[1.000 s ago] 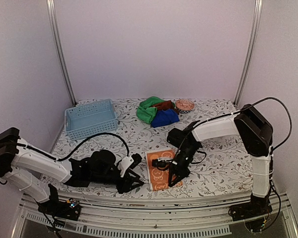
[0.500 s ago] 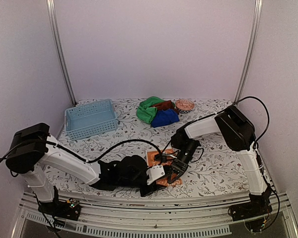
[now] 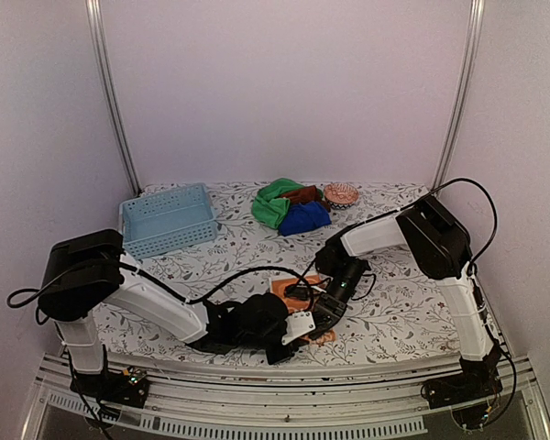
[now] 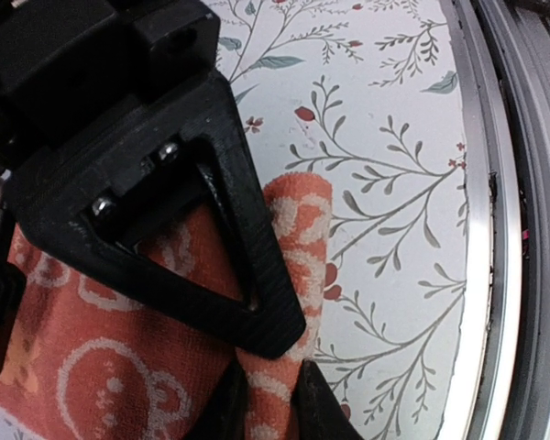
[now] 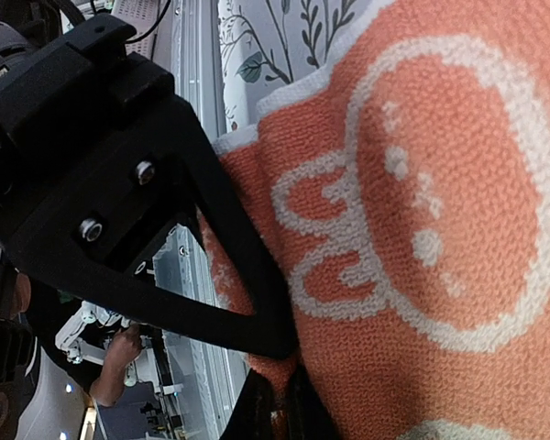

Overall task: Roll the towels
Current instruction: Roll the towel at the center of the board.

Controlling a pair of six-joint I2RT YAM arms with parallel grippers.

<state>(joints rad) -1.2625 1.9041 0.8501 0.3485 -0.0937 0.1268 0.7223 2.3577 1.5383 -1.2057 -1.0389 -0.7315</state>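
Both arms are stretching low over the bench (image 3: 403,312), meeting near its front edge at the orange towel (image 3: 286,287). The left hand (image 4: 268,403) is pinching the towel's rolled edge, and the right hand (image 5: 280,408) is gripping a fold. Over the last second the left arm has been sliding rightward and the towel is looking shorter. Only the wrist views are showing cloth between the fingertips.

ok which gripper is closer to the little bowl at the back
Right. The right gripper sits on the orange towel, almost straight in front of the bowl; the left gripper is at the towel's near edge, further from it.
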